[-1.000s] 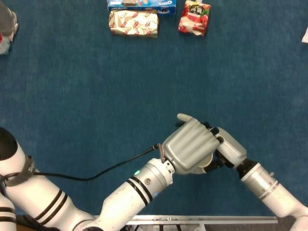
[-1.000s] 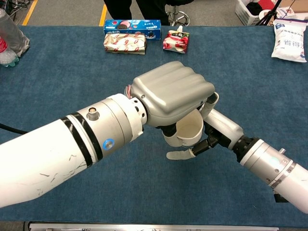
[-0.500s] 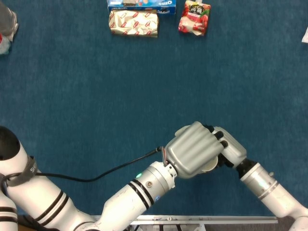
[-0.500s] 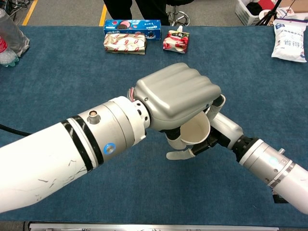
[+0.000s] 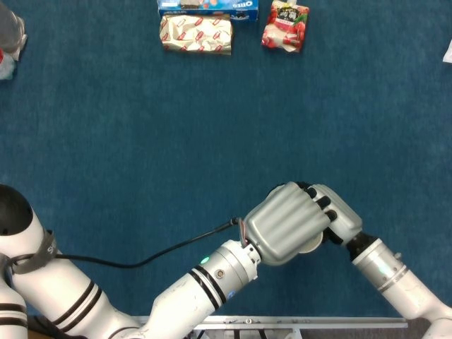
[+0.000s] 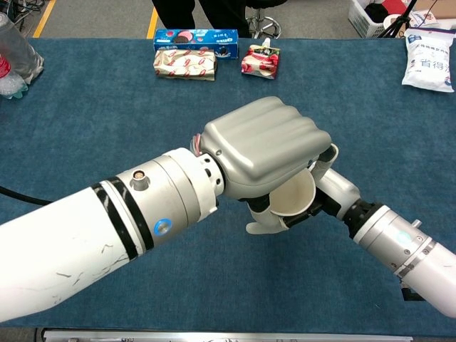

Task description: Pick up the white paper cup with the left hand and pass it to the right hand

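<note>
The white paper cup (image 6: 293, 194) lies on its side above the blue table, its open mouth toward the chest camera. My left hand (image 6: 267, 153) grips it from above, fingers curled over its wall. In the head view the left hand (image 5: 286, 226) hides nearly all of the cup (image 5: 313, 244); only a sliver of rim shows. My right hand (image 6: 331, 189) comes in from the lower right and cradles the cup from behind and below. One finger stretches out under the cup and the thumb stands above. From the head view, the right hand (image 5: 339, 215) sits against the left hand's right side.
At the table's far edge are a blue biscuit box (image 6: 196, 35), a gold-wrapped pack (image 6: 184, 64) and a red pouch (image 6: 260, 60). Plastic bottles (image 6: 14, 64) stand far left and a white bag (image 6: 429, 60) far right. A black cable (image 5: 141, 258) trails along my left arm.
My left hand has carried the cup to the right and deeper into the right hand's palm. The cup's mouth has turned more toward the chest camera. The right arm has barely moved.
</note>
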Controlling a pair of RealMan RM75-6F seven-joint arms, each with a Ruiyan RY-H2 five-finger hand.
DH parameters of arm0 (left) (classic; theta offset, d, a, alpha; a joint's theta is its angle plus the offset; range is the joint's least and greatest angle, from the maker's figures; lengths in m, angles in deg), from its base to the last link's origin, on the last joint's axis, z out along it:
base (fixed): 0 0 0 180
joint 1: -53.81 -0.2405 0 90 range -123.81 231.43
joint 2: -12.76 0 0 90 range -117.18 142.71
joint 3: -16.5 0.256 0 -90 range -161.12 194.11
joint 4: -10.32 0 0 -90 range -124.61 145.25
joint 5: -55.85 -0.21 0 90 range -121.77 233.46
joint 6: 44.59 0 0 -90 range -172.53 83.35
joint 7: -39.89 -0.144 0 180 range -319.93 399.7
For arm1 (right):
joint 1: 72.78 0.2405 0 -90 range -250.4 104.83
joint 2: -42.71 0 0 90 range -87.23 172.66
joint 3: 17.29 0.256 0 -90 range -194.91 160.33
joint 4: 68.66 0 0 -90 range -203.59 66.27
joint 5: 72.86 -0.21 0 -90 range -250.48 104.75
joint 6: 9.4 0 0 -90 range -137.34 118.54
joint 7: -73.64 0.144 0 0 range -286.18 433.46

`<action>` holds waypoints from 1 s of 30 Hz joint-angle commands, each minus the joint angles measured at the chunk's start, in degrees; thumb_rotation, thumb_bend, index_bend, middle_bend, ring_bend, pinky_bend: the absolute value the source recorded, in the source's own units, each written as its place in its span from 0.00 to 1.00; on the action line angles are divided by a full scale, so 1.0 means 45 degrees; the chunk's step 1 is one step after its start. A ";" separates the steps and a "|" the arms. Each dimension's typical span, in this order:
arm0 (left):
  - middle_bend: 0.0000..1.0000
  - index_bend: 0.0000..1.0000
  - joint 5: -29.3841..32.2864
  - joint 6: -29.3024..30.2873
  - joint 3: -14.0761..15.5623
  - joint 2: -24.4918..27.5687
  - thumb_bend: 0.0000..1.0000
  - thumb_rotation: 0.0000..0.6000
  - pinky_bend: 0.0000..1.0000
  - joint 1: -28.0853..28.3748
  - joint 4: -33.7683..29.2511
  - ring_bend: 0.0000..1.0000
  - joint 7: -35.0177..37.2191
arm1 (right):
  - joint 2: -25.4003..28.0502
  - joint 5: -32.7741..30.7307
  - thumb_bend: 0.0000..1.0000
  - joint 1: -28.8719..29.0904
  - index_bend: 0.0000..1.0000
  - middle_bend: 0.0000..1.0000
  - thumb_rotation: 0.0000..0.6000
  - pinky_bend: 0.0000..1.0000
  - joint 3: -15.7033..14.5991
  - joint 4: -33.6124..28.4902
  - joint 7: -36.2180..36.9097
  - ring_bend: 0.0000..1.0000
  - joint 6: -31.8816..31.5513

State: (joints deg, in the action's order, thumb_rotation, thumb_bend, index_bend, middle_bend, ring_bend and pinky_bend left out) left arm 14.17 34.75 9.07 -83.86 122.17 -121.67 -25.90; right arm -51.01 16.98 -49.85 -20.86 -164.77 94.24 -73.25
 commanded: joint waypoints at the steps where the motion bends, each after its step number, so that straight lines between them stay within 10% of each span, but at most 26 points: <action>1: 0.40 0.41 -0.0111 -0.0003 0.0049 0.0004 0.11 1.00 0.70 -0.0002 0.0049 0.45 -0.0014 | 0.0006 -0.0016 0.00 0.0001 0.44 0.44 1.00 0.31 -0.0004 -0.0013 -0.0001 0.43 0.0009; 30: 0.30 0.28 -0.0528 0.0020 0.0231 -0.0038 0.11 1.00 0.69 -0.0157 0.0223 0.43 -0.0221 | -0.0155 -0.0141 0.00 -0.0197 0.58 0.52 1.00 0.33 0.0052 0.0056 0.0072 0.50 -0.0280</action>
State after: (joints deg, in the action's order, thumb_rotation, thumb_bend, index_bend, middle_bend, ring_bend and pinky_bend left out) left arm 11.79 34.84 10.10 -84.03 121.46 -120.67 -26.89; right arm -51.70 16.34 -50.73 -20.64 -164.52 94.56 -74.50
